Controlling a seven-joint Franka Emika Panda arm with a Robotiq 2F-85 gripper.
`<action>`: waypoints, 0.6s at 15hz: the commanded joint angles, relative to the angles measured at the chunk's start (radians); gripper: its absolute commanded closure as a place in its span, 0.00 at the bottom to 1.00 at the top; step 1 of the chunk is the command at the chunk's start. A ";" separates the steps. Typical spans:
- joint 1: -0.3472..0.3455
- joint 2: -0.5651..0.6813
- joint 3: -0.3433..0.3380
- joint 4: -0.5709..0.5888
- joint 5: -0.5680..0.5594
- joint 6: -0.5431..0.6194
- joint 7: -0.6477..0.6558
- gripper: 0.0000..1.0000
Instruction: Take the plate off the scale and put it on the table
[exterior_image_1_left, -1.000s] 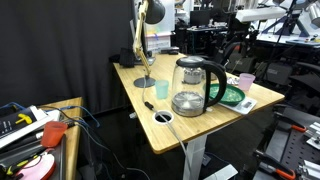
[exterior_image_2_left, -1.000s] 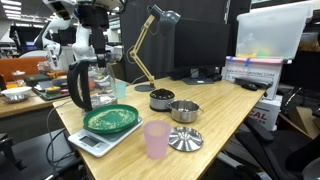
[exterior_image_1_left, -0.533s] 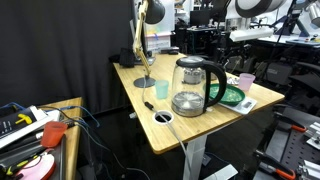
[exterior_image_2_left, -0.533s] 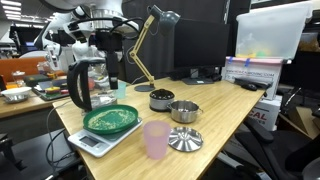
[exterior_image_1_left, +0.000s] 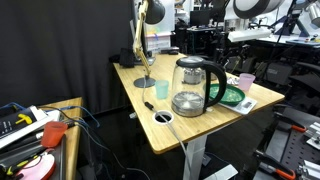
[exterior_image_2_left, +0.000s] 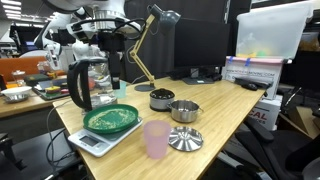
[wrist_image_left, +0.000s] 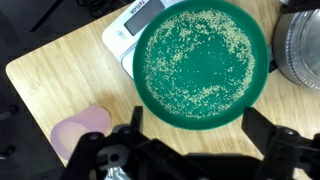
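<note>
The green plate (wrist_image_left: 203, 65) lies on the pale scale (wrist_image_left: 140, 18), speckled with fine crumbs. It shows in both exterior views (exterior_image_1_left: 232, 96) (exterior_image_2_left: 112, 120), with the scale (exterior_image_2_left: 92, 142) under it at the table's (exterior_image_2_left: 215, 115) corner. My gripper (wrist_image_left: 198, 128) is open, its two dark fingers spread wide at the plate's near rim. In an exterior view my gripper (exterior_image_2_left: 113, 85) hangs above the plate, apart from it and holding nothing.
A glass kettle (exterior_image_2_left: 88, 85) stands close beside the plate. A pink cup (exterior_image_2_left: 156, 138) is near the table edge. Two metal pots (exterior_image_2_left: 160, 100) (exterior_image_2_left: 184, 110), a lid (exterior_image_2_left: 185, 140) and a desk lamp (exterior_image_2_left: 150, 40) stand further along. A cluttered bench (exterior_image_1_left: 40, 130) is nearby.
Over the last second my arm swung in and came down over the plate. In the last half second it has barely moved.
</note>
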 joint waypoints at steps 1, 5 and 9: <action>0.019 0.000 -0.019 0.001 -0.001 -0.002 0.000 0.00; 0.012 0.017 -0.023 0.005 -0.039 0.026 0.062 0.00; -0.001 0.065 -0.063 0.006 -0.127 0.106 0.204 0.00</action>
